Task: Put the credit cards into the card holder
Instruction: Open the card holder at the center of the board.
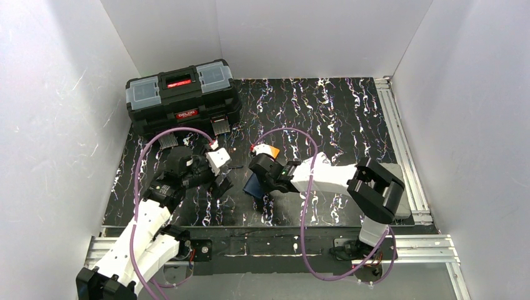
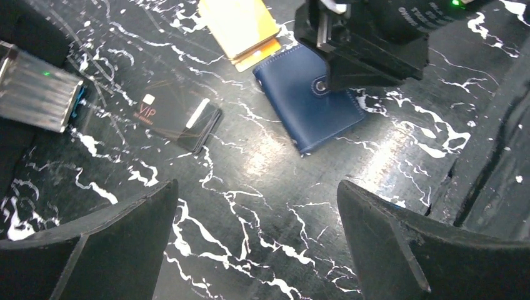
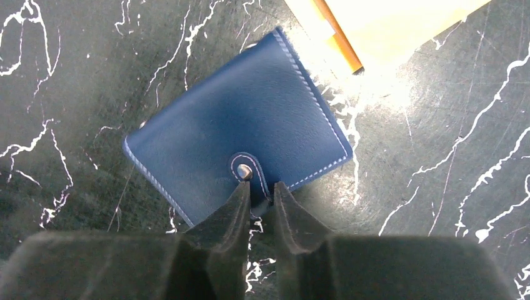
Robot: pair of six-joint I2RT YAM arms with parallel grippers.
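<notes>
Right wrist view: the right end effector (image 3: 261,190) is closed down to a narrow slit over the desk (image 3: 437,187), a black surface with white marble veins. Its two dark fingertips (image 3: 240,194) pinch the strap of the snap tab (image 3: 247,170) on the small navy blue folding card holder with white stitching (image 3: 237,131). The tab runs straight into the slit between the tips. The card holder lies flat and folded shut on the desk, at 12 o'clock from the tips. Its snap stud faces up and its corners are turned diagonally.

A stack of thin orange-yellow plastic credit cards (image 3: 400,25) lies flat at 1 o'clock from the card holder, just beside its far corner. I cannot tell if they touch.

In the left wrist view the left end effector (image 2: 256,187) is spread as wide as it goes. One dark finger (image 2: 125,219) sits at 8 o'clock and the other at 4 o'clock. Only bare desk shows between them, and they hold and touch nothing. From there the card holder is at 1 o'clock, under the right arm's black wrist. A flat black card with VIP lettering (image 2: 178,119) lies on the desk at 9 o'clock from the card holder, apart from it.

In the top external view a big black toolbox with red labels (image 1: 182,97) stands at 11 o'clock on the desk, well apart from both end effectors.
</notes>
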